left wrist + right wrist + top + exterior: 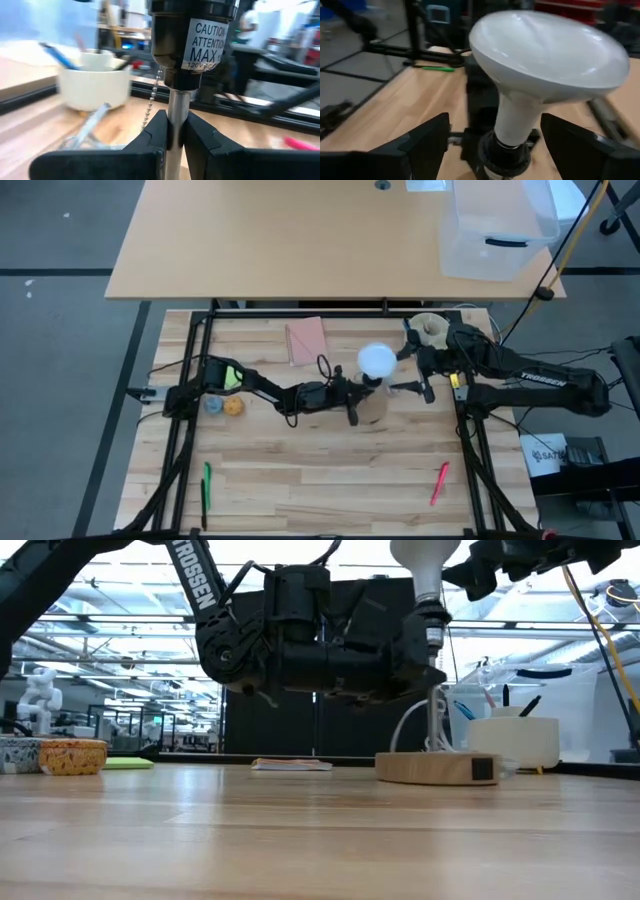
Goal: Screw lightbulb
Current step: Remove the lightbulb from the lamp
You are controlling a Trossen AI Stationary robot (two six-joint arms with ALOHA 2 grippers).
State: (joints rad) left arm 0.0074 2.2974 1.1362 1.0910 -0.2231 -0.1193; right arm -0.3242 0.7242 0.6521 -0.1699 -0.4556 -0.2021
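Nearest the front edge of the tabletop [320, 490] there's a green pen [206, 485] toward the left corner and a pink one [439, 483] toward the right, both just lying flat. Further in, around the middle, the left gripper [175, 131] is pinched tight on the thin metal stem [178, 117] of a lamp, right under the black socket [192, 35] with its caution label, and a little pull chain [150, 102] hangs beside it. The stem comes up out of a round wooden base [437, 767] sitting flat on the wood. The lightbulb [377, 360] is seated base-down in that socket, dome up, roughly centre and a bit toward the back edge. The right gripper [495, 142] is spread wide with a finger on each side of the bulb's neck, not touching it as far as I can see. Off by the left edge there's an orange block [234, 407], and a pink pad [306, 340] lies closer to the back edge. Past the wooden top, on the other desk, sits a clear plastic bin [497, 230].
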